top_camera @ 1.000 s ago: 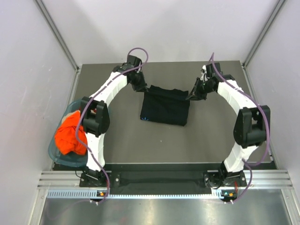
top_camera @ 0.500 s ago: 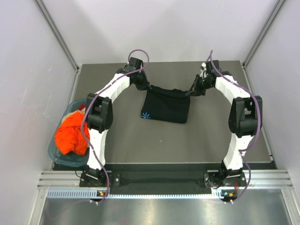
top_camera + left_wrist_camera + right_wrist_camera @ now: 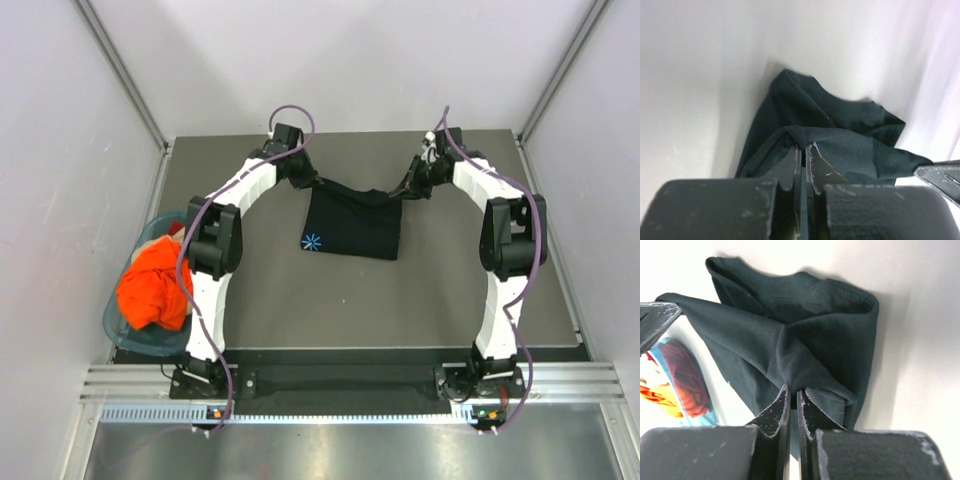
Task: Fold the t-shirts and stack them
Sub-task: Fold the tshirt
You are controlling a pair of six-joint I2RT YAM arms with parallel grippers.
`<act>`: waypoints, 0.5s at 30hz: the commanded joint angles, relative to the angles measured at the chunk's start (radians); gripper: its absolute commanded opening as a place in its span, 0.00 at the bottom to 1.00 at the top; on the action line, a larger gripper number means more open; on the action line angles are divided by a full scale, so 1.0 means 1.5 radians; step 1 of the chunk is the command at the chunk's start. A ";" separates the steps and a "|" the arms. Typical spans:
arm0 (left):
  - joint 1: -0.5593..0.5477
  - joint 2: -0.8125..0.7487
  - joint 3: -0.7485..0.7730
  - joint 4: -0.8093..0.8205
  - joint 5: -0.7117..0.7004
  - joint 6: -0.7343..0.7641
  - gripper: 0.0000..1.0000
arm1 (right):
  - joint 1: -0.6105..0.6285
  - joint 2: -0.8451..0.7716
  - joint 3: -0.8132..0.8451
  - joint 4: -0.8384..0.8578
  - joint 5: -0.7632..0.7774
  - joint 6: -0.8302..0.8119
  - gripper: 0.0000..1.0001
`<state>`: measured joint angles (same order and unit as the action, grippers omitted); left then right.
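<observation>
A large black cloth t-shirt (image 3: 355, 225) lies folded into a rough rectangle on the far middle part of the dark grey table (image 3: 400, 295), with its far edge drawn up between the two arms. The left tool (image 3: 310, 182) is clenched on the far left corner of that edge. In the left wrist view its fingers (image 3: 816, 162) are pressed together with a ridge of black fabric pinched at the left tool's tip (image 3: 803, 147). The right tool (image 3: 404, 190) is likewise clamped on the far right corner, and the right wrist view shows a peak of dark cloth gathered at the right tool's tip (image 3: 793, 390), the fingers (image 3: 774, 410) nearly touching. Between the two grips the far edge sags in a shallow curve, while the rest of the shirt spreads toward the near side. A small blue-white starburst mark (image 3: 312, 241) shows at the shirt's near left corner. Well apart from it, at the left edge of the table beside the left arm, a bright orange cloth t-shirt (image 3: 150, 285) sits bunched in a teal plastic basket (image 3: 112, 322), filling most of it and rising above the rim.
</observation>
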<state>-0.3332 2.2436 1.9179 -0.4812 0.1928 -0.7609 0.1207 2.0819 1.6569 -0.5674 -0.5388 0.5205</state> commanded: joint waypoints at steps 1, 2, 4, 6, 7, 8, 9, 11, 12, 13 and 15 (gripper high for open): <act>0.016 0.016 0.023 0.064 -0.017 -0.010 0.00 | -0.010 0.015 0.036 0.043 -0.023 0.013 0.00; 0.017 0.018 0.023 0.066 -0.018 -0.011 0.00 | -0.010 0.018 0.035 0.047 -0.022 0.014 0.00; 0.018 0.027 0.027 0.081 -0.017 -0.022 0.00 | -0.012 0.026 0.036 0.051 -0.024 0.019 0.00; 0.018 0.031 0.028 0.095 -0.008 -0.035 0.00 | -0.014 0.034 0.036 0.059 -0.026 0.024 0.00; 0.018 0.035 0.030 0.101 -0.007 -0.038 0.00 | -0.017 0.034 0.036 0.062 -0.029 0.027 0.00; 0.018 0.034 0.030 0.109 -0.008 -0.041 0.00 | -0.018 0.034 0.038 0.066 -0.034 0.029 0.00; 0.018 0.033 0.029 0.114 -0.011 -0.043 0.00 | -0.019 0.031 0.038 0.067 -0.033 0.028 0.00; 0.018 0.024 0.019 0.128 -0.020 -0.044 0.00 | -0.022 0.028 0.040 0.068 -0.029 0.027 0.00; 0.018 0.021 0.016 0.135 -0.029 -0.044 0.00 | -0.024 0.028 0.042 0.071 -0.032 0.030 0.00; 0.017 0.017 0.013 0.138 -0.033 -0.044 0.00 | -0.026 0.028 0.041 0.075 -0.033 0.032 0.00; 0.018 0.016 0.013 0.148 -0.042 -0.045 0.00 | -0.029 0.037 0.047 0.079 -0.038 0.040 0.00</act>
<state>-0.3153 2.3070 1.9179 -0.3717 0.1768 -0.8165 0.0971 2.1353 1.6718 -0.5003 -0.5732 0.5655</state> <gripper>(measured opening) 0.035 0.019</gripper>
